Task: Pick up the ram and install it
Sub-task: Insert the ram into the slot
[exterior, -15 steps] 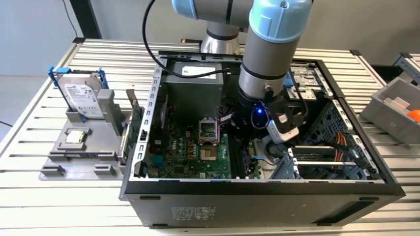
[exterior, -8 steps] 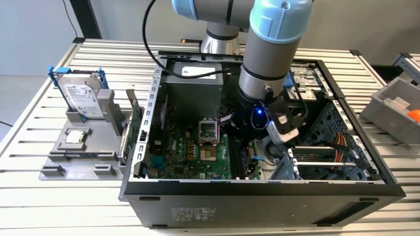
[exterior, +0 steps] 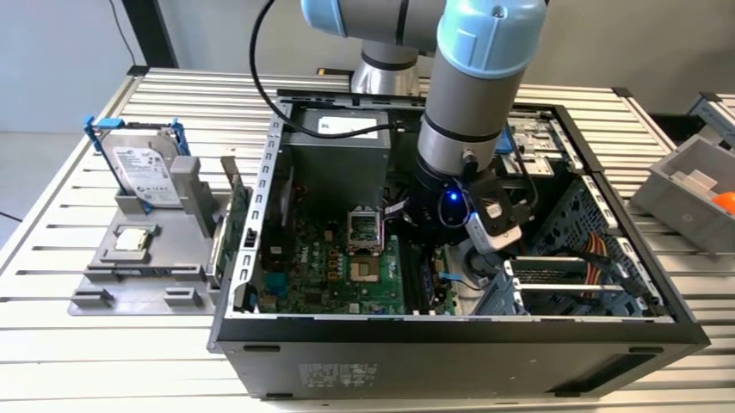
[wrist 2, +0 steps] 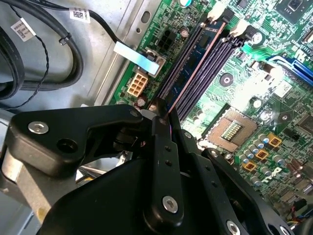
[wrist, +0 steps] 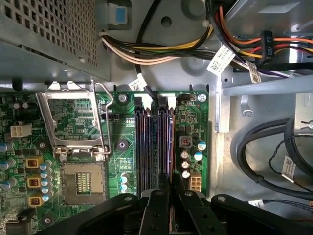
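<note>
- The gripper point(wrist 2: 165, 117) is seen in both wrist views lowered inside the open computer case point(exterior: 460, 331), directly above the memory slots point(wrist: 154, 142) of the green motherboard point(wrist: 73, 147).
- Its black fingers point(wrist: 159, 208) are drawn close together and clamped on the near end of the ram point(wrist 2: 195, 66), a thin dark stick seen edge-on.
- In the second wrist view the ram is seen running from between the fingers along one of the slots toward the white latches point(wrist 2: 217, 12) at the far end; whether it is fully seated cannot be told.
- In the first wrist view the ram's thin edge point(wrist: 169, 147) is seen lined up with the slots, just beside the row of capacitors point(wrist: 188, 161).
- The open processor socket point(wrist: 83, 183) lies beside the slots, with its metal retention frame point(wrist: 73, 120) raised.
- In the exterior view the arm point(exterior: 471, 103) is seen reaching down into the case, its wrist over the right end of the motherboard.
- A silver hard drive point(exterior: 144, 172) in a blue frame stands on a grey fixture point(exterior: 150, 258) on the table point(exterior: 69, 361), at the exterior view's left, well apart from the gripper.
- Bundled cables point(wrist: 161, 49) are seen lying against the case wall beyond the slots.
</note>
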